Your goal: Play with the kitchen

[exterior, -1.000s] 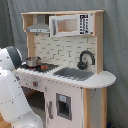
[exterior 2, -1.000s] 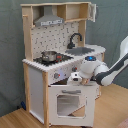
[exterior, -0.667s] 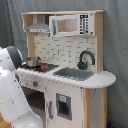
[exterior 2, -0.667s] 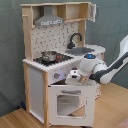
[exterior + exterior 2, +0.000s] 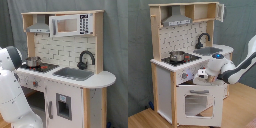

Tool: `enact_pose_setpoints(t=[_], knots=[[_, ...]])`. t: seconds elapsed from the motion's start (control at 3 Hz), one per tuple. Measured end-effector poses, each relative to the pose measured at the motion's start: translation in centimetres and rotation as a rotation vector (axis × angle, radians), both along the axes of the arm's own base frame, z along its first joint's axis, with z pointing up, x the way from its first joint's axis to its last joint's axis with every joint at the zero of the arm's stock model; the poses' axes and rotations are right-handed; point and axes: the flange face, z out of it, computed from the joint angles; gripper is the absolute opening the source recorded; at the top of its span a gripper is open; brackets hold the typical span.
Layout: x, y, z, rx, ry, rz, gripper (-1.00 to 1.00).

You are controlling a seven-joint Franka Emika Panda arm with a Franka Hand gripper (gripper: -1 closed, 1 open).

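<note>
The toy kitchen (image 5: 75,75) stands upright against a grey curtain backdrop (image 5: 116,45) in both exterior views, a tall white and light-wood unit on a wooden floor (image 5: 238,107). On its stovetop (image 5: 178,59) sits a small metal pot (image 5: 176,55), and beside that lies the grey sink (image 5: 74,73) with a curved black faucet (image 5: 86,59) at its back. A grey range hood (image 5: 176,20) hangs over the burners, beside a white microwave-style cabinet (image 5: 70,25) (plainly seen in the first exterior view). In the second exterior view the white oven door (image 5: 195,102) with its window fills the lower front, below the knob panel (image 5: 184,76). The Franka arm (image 5: 240,67) reaches in from the second exterior view's right, and its gripper (image 5: 202,77) is pressed close to the front edge just beside the knobs; whether its fingers are parted or closed cannot be told, nor whether it grasps anything. In the first exterior view only the arm's bulky white body (image 5: 12,95) shows at the first exterior view's left
</note>
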Motion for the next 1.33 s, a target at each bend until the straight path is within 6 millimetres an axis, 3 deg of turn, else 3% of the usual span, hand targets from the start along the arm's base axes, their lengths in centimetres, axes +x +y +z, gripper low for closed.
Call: enact_pose_setpoints(t=[0.33,1.33], knots=[[1.4,0.2,2.5,0.025,-0.052,-0.035,1.0],[-0.1,1.4,5.8,-0.054,-0.139,-0.044,1.0]])
